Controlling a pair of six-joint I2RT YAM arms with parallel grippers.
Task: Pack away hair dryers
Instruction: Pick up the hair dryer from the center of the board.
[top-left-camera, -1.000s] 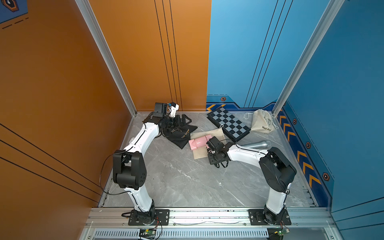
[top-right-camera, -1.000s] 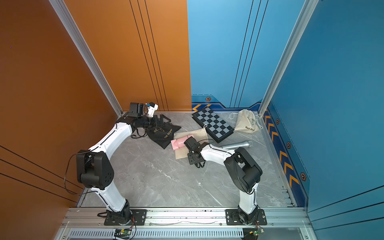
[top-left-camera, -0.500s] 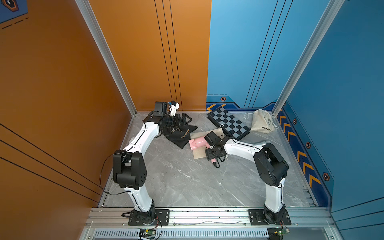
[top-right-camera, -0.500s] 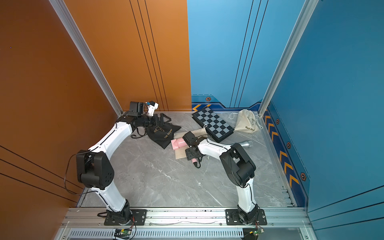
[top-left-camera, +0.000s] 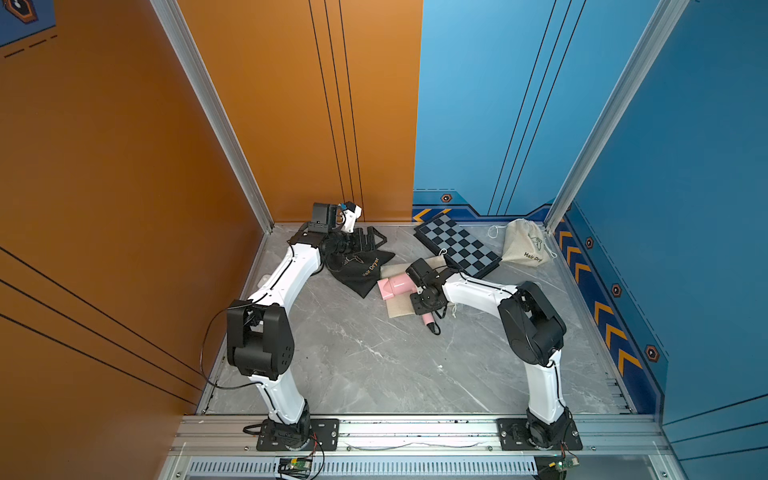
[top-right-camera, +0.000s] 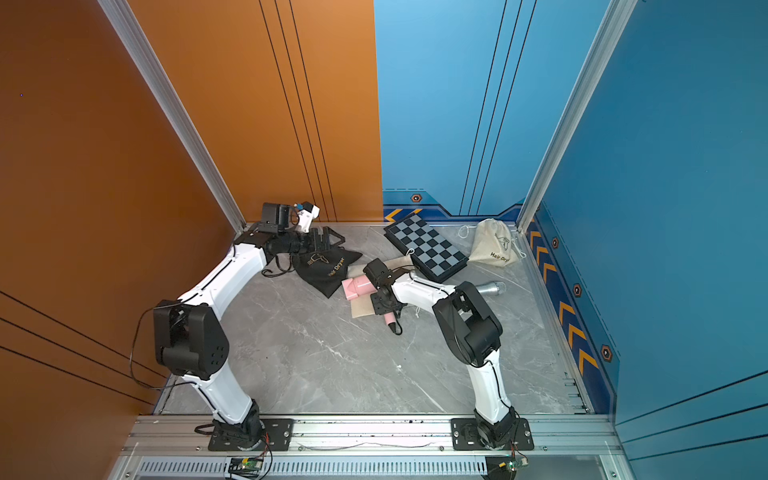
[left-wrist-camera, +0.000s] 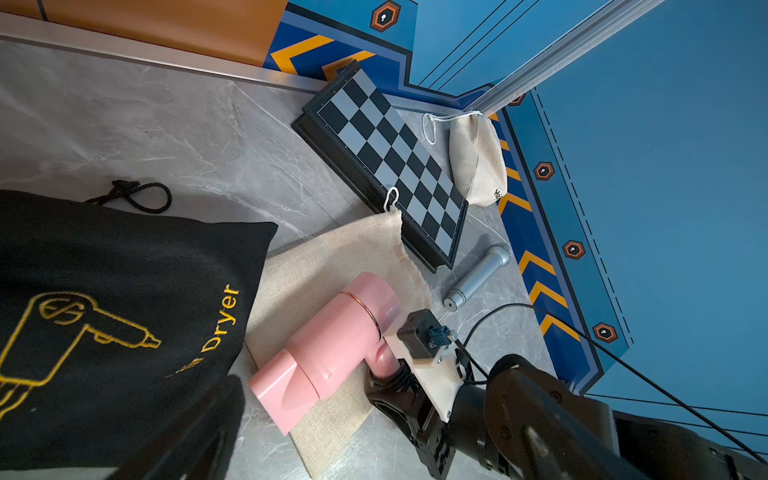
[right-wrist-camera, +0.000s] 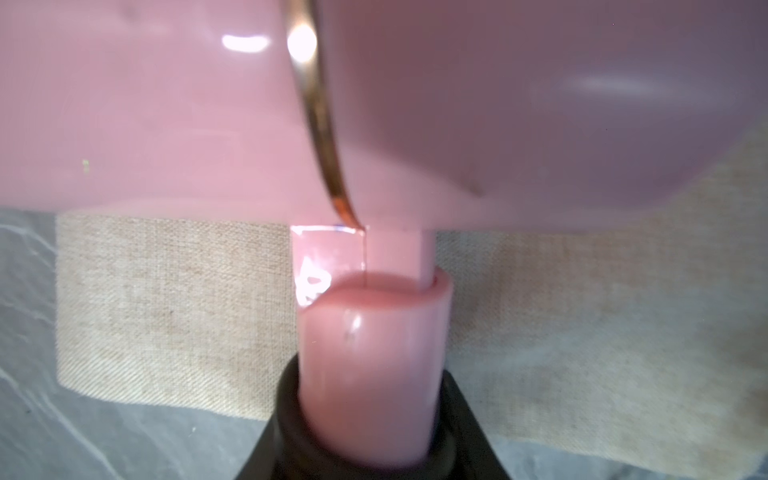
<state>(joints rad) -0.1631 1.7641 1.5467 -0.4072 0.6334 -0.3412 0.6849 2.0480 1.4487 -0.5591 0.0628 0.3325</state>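
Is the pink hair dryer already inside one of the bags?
No, in the left wrist view the pink hair dryer lies bare on top of the flat beige bag, not inside it.

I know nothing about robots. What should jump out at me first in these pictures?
A pink hair dryer lies on a flat beige cloth bag in the middle of the scene, with the right gripper closed around its handle. Beside it lies a black bag lettered "Hair Dryer" in gold. Farther back there is a chessboard.
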